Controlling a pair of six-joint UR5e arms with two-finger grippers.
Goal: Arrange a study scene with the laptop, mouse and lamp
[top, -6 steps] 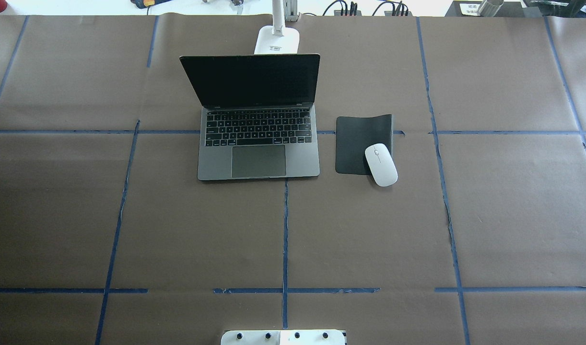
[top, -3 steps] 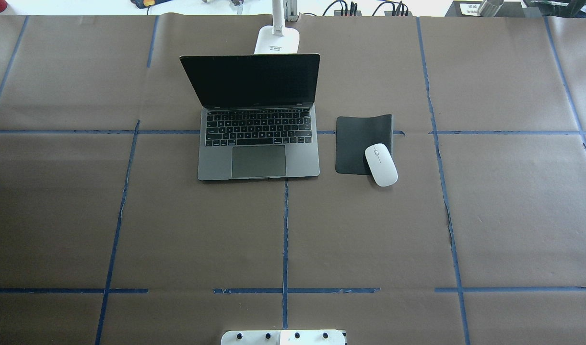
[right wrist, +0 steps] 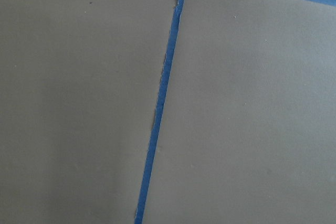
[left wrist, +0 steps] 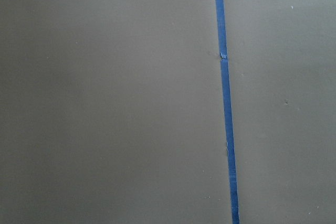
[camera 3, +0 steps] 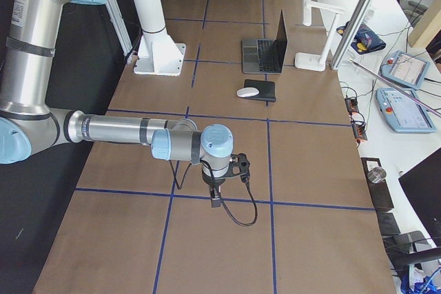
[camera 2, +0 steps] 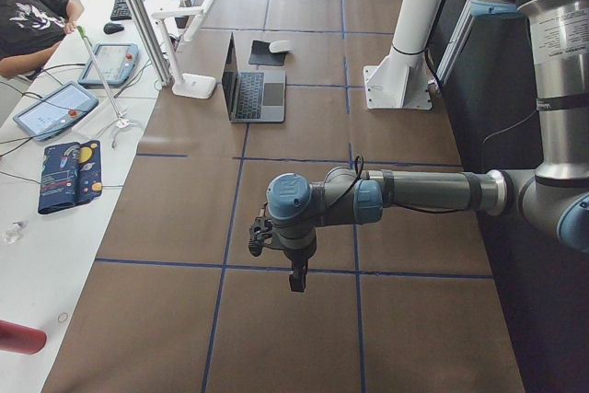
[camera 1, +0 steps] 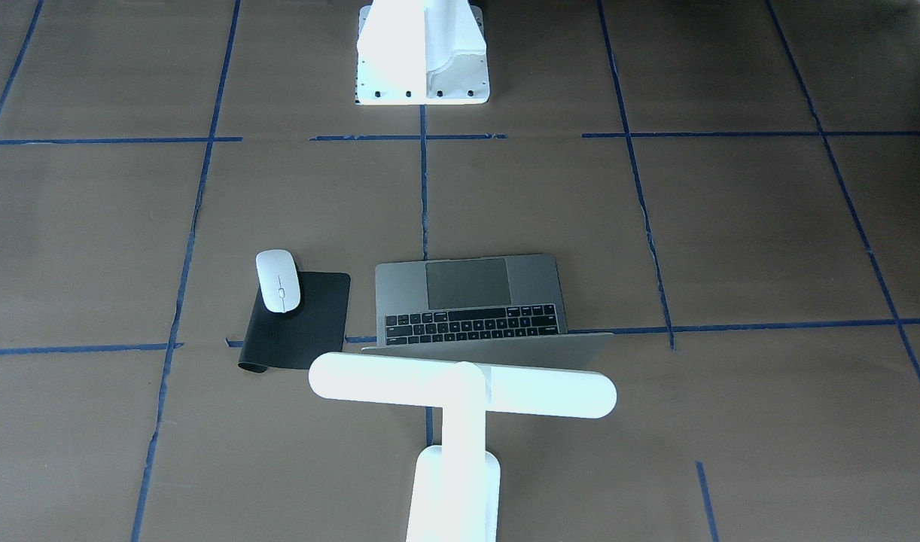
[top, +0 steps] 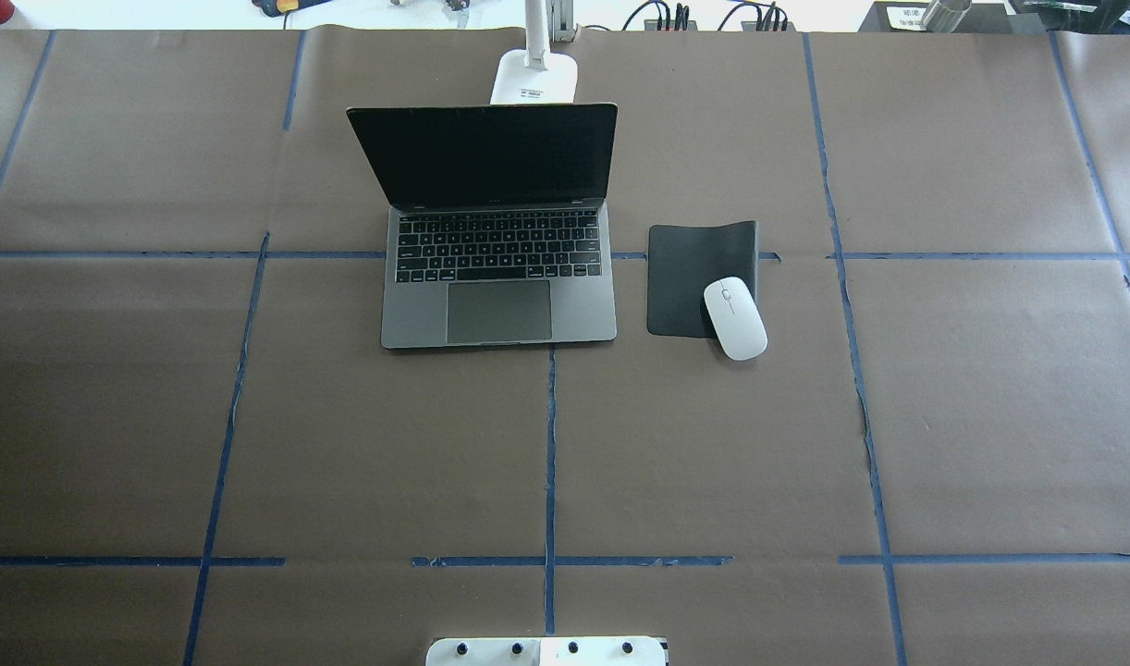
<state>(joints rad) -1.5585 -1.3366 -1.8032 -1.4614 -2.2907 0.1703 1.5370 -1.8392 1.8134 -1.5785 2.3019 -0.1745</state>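
On the brown surface (top: 713, 462), the small flat white oval mouse (top: 735, 317) looks light and slick; I'd pinch its long sides. Whether left hand (camera 2: 296, 281) or right hand (camera 3: 214, 202) is open, I cannot tell.

We see the study things grouped on the far half of the table (top: 343, 444).
In the overhead view the laptop (top: 498, 277) stands open. The lamp (top: 534, 79) is just behind its lid and the mat (top: 690, 268) just to its right. The mouse (top: 735, 317) lies on the mat's near right corner, overhanging onto the table.
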